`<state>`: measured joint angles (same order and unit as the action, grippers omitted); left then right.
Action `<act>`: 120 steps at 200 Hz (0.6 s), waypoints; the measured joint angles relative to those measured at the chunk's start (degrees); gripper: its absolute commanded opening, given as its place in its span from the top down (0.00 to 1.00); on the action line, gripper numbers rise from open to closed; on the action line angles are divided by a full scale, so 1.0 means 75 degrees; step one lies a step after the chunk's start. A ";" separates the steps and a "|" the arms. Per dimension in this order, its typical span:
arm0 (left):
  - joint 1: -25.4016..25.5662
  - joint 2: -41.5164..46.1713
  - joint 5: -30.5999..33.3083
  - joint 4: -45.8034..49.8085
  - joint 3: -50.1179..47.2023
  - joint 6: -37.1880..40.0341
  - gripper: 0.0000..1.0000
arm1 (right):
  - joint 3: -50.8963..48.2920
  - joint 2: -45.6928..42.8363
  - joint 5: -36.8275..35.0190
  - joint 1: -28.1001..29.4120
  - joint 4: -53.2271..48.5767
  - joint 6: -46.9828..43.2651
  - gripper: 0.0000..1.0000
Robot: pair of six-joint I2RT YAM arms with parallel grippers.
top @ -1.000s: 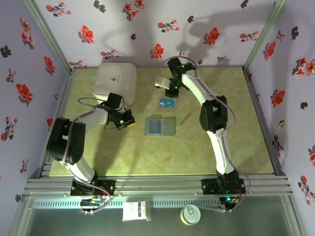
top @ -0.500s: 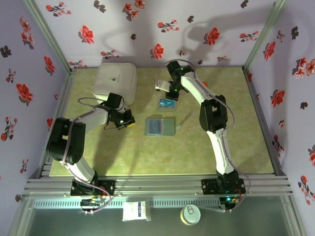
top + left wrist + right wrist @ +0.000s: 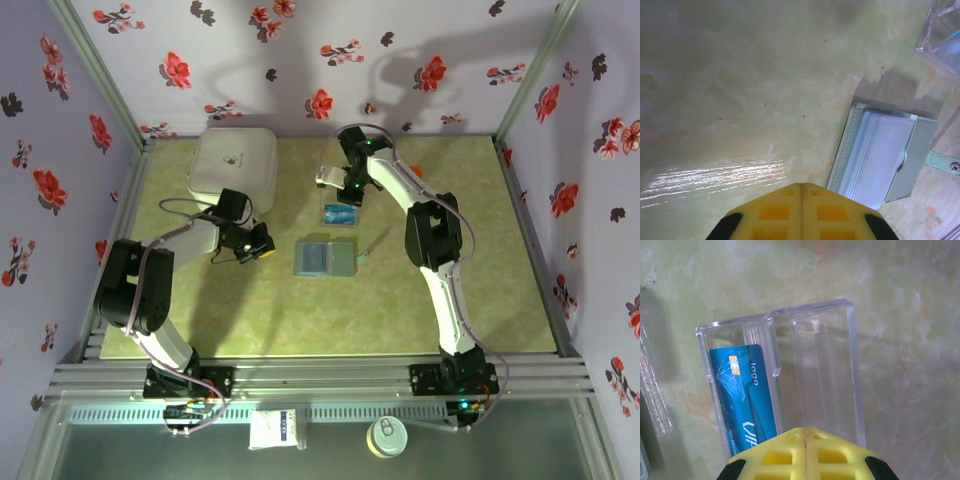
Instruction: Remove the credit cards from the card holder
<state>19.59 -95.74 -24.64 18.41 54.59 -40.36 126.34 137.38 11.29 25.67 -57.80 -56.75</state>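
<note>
The card holder (image 3: 325, 257) lies open and flat mid-table, grey-blue, its strap with the round stud (image 3: 955, 167) sticking out to one side. In the left wrist view the card holder (image 3: 885, 156) shows clear sleeves inside. A blue-teal credit card (image 3: 742, 392) with a gold chip lies in one slot of a clear plastic tray (image 3: 815, 365); from above, this card (image 3: 340, 213) sits just beyond the holder. My right gripper (image 3: 805, 430) is shut over the tray's near edge. My left gripper (image 3: 801, 186) is shut and empty, just left of the holder.
A big white rounded box (image 3: 233, 165) stands at the back left, close behind my left arm. A corner of the clear tray (image 3: 942, 35) shows beyond the holder. Flowered walls and metal rails close in the green table (image 3: 450, 300), with bare tabletop right and front.
The right arm has shifted slightly over the clear tray and its jaws have finished closing. The blue card has slid slightly nearer; the card holder and the left arm stay where they were.
</note>
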 measured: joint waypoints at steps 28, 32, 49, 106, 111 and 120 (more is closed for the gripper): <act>0.0000 0.0000 0.0000 -0.0020 0.0000 0.0000 0.97 | -0.0111 -0.0020 -0.0122 0.0015 0.0192 0.0058 0.88; 0.0000 0.0000 0.0000 -0.0032 0.0000 -0.0003 0.97 | -0.0140 -0.0035 -0.0143 0.0015 0.0233 0.0082 0.88; 0.0000 0.0000 -0.0009 -0.0055 0.0000 -0.0003 0.97 | -0.0332 -0.0178 -0.0213 0.0026 0.0431 0.0210 0.86; 0.0119 -0.0006 -0.0079 -0.0169 0.0003 -0.0035 0.97 | -0.1547 -0.1329 -0.0539 0.0087 0.1480 0.1702 0.74; 0.0143 -0.0009 -0.0085 -0.0192 0.0003 -0.0052 0.97 | -0.1725 -0.1486 -0.0577 0.0108 0.1626 0.2066 0.72; 0.0189 -0.0026 -0.0093 -0.0245 0.0009 -0.0085 0.97 | -0.2081 -0.1769 -0.0673 0.0143 0.1906 0.2652 0.71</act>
<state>21.02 -95.94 -25.34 16.58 54.65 -40.99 110.74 124.11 6.24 26.74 -43.51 -36.86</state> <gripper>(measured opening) 0.050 0.273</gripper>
